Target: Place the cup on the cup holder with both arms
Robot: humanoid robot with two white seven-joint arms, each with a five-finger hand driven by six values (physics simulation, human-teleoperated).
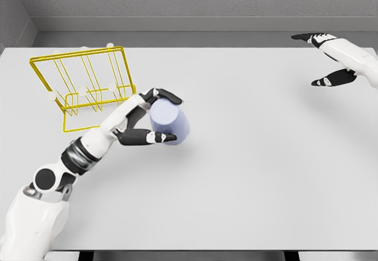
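- Head view is showing the room first: grey textured walls are closing in behind and to the left of the table (248,172), and a darker strip of floor is running along the foot of the back wall.
- Filling most of the picture, the table is presenting a plain, pale, matte top, with its near edge showing at the bottom over dark supports.
- Sitting near the table's far-left corner, the yellow wire cup holder (82,87) is standing with its frame tilted back and its white-tipped pegs carrying nothing, so the placing is not yet done.
- Reaching in from the near-left corner, the left hand (143,121) is wrapping its fingers around the cup (171,124), thumb on the near side and fingers on the far side.
- Held vertically in that grasp, the pale blue cup is just beside the holder's near-right corner; whether it is resting on the table or being held just above it I cannot tell.
- Judging from this, the grasp is made, while carrying the cup to a peg and setting it there are still ahead.
- Hanging over the far-right corner, well apart from the cup, the right hand (332,57) is holding nothing, with its fingers spread wide.
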